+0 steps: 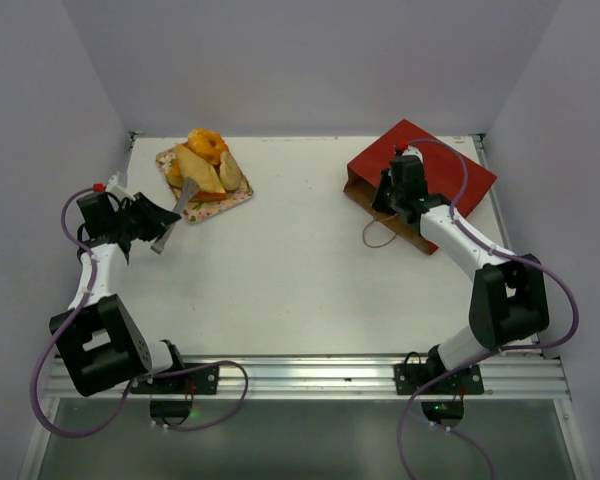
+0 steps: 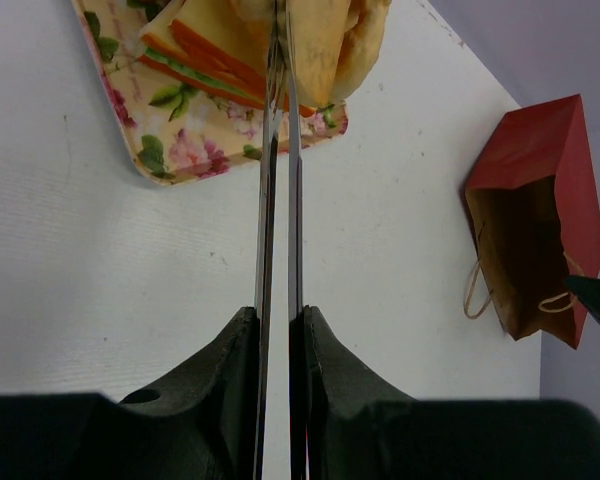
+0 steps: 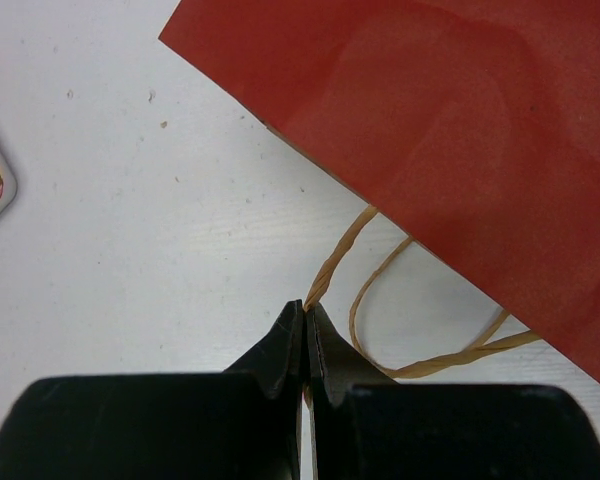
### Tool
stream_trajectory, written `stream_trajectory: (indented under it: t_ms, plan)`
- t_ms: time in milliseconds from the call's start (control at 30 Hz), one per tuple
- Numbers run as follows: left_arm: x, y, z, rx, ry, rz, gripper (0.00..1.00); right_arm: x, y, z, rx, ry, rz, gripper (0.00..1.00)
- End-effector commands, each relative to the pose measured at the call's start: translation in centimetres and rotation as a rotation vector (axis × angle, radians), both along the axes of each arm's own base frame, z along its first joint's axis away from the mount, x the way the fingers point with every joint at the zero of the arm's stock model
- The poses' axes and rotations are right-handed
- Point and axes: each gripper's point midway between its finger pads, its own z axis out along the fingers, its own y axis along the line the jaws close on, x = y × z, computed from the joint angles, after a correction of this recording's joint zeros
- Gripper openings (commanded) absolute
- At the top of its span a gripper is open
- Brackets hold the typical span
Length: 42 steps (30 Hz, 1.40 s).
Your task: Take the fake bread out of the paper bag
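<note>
Bread [image 1: 205,165] lies heaped on the flowered tray [image 1: 244,198] at the far left of the desk [image 1: 300,280], well apart from the red paper bag [image 1: 450,165] at the far right. You can judge the unloading as nearly or fully done, since the part of the bag's brown inside seen from the left wrist looks bare. The sandwich wedge [image 2: 205,55] in the heap runs lengthwise from far-left to near-right, its striped edge turned toward the left arm. Your left pincer [image 2: 277,325] is narrow, clamped on a thin two-bladed metal tool [image 2: 268,200] whose tips reach the heap. The tool likely gives you a reach that a bare pincer lacks inside a flat bag. The bag lies flat, its long axis running far-left to near-right and its mouth facing the middle of the desk. Your right pincer [image 3: 306,318] is pinched tight, seemingly on a cord handle [image 3: 338,250], probably to steady the bag.
</note>
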Motion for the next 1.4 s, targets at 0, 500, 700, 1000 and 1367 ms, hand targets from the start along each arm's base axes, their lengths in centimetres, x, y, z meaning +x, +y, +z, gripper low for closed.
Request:
stream_trajectory:
  t_ms: [0,500,700,1000,1367]
  plan:
    - [1.5,0.6,2.1,-0.003,-0.08,0.003,0.11,0.6,0.5,0.8,0.033,-0.035,0.006,0.0]
    - [1.6,0.5,2.2,-0.013,-0.084,-0.001,0.38,0.5,0.6,1.2,0.037,-0.039,0.012,0.0]
    - [1.4,0.2,2.6,-0.014,-0.095,-0.013,0.41,0.4,0.5,1.4,0.038,-0.04,0.013,0.0]
    - [0.2,0.6,4.2,0.064,-0.119,0.018,0.43,0.1,0.2,1.9,0.031,-0.053,0.004,0.0]
    - [-1.7,0.2,6.1,0.135,-0.154,0.007,0.45,-0.5,0.0,1.5,0.012,-0.04,0.015,0.08]
